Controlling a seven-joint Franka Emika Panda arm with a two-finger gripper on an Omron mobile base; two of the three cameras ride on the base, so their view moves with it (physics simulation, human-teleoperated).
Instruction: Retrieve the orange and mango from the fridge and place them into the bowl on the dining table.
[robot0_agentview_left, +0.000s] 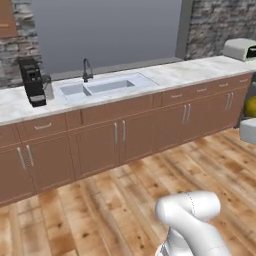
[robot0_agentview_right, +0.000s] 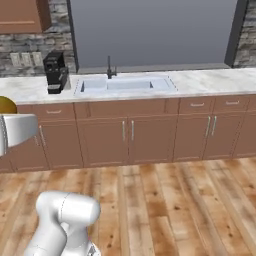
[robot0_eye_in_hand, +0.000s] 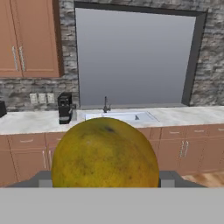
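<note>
The mango (robot0_eye_in_hand: 105, 153), yellow-green with a dark speck near its top, sits low and central in the hand view, wedged between the jaws, which clasp it from both sides. In the left base view it peeks in at the right edge, mid-height (robot0_agentview_left: 251, 106); in the right base view, at the left edge (robot0_agentview_right: 6, 105). Beyond it run brown cabinets (robot0_agentview_right: 130, 132), a marble top with a sink (robot0_agentview_right: 125, 85), and a black coffee machine (robot0_agentview_right: 54, 72). Judged from here, the round, smooth fruit could slip out if the base turns sharply, dropping onto the wooden floor (robot0_agentview_right: 165, 200) well away from any bowl.
</note>
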